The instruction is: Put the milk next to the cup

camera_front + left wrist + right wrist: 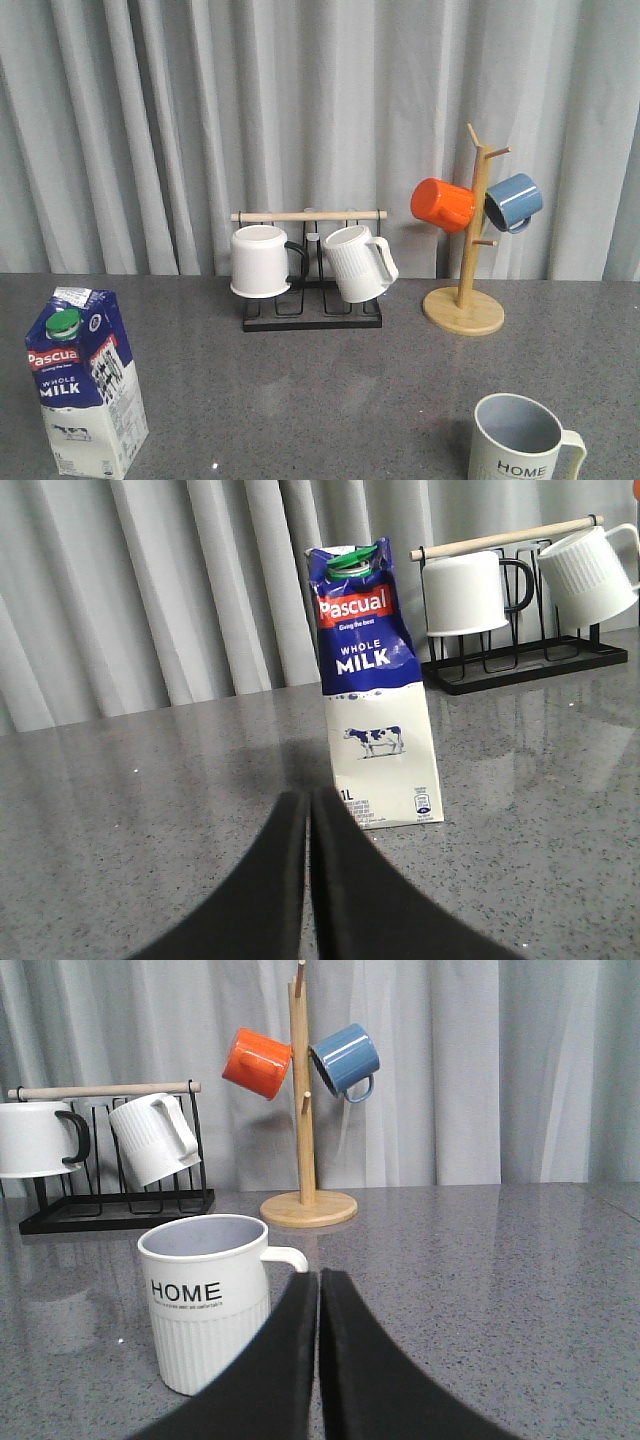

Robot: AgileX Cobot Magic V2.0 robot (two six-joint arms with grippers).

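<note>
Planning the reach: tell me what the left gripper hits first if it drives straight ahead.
Probably the milk. The shut left gripper points just beside the carton's near edge, so it may only graze it; depth is unclear from the wrist view.

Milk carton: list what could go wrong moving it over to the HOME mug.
1. The milk carton is tall with a dented top; a high grasp may tip it.
2. The left hand is shut and must open first.
3. The HOME mug sits far across the table, near the shut right hand; the arms may crowd.
</note>
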